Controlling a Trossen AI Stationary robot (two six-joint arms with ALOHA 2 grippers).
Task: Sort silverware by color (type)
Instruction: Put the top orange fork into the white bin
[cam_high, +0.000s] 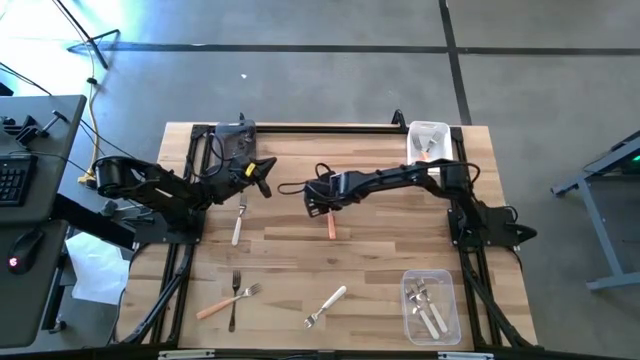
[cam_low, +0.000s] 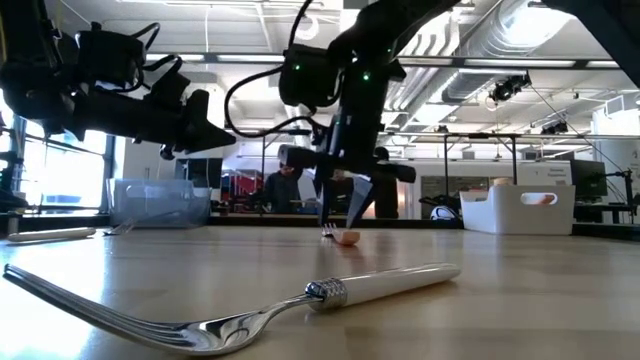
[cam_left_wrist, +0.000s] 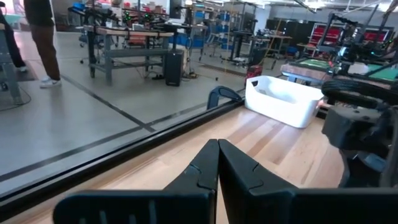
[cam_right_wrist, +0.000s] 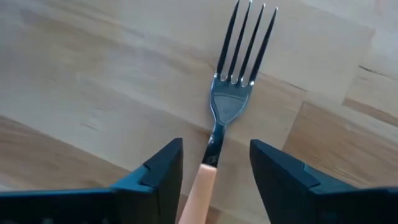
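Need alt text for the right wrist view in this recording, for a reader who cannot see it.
The right pincer is open, its two dark fingers on either side of a salmon-orange-handled metal fork lying flat on the light wooden tabletop. The fork's four tines point away from the camera.

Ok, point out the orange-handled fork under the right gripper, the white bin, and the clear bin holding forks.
orange-handled fork (cam_right_wrist: 229, 106), right wrist view, on the metal neck below the tines.
white bin (cam_high: 428, 131), high view, on its far rim.
clear bin (cam_high: 408, 300), high view, on its left wall.
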